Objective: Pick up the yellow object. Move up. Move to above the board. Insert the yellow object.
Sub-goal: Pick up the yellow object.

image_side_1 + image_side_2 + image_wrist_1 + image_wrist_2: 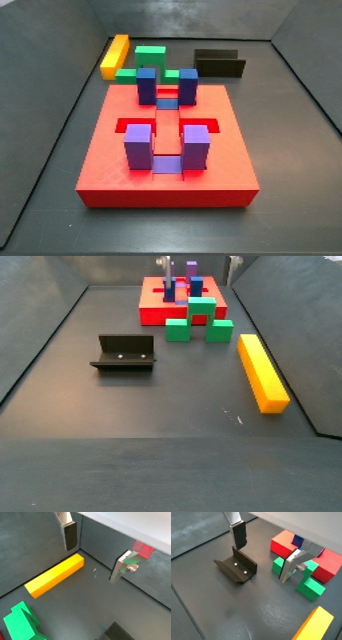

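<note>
The yellow object (262,372) lies flat on the dark bench (147,446), a long bar hard against the side wall, untouched. In a side view (115,55) it runs along that wall beyond the far corner of the board (167,180), with green blocks (150,58) just beside its end. So its long axis follows the wall, and that's the relation to watch.

The tool (93,551) hangs above the bench with its silver fingers (69,534) spread wide and nothing between them; empty, clearly. In a wrist view the bar sits off to one side of the open gap, not under it, angled across the picture. I'd judge the tool has to shift sideways over the bar and line its fingers across the narrow width before coming down.

Room is the worry. One long face of the bar looks close to the wall, so the finger on that side has little space.

The bench itself is bare and smooth around the bar. The fixture (123,353) stands well apart, mid-floor, and the black block (219,63) sits beyond the board, out of the way.
</note>
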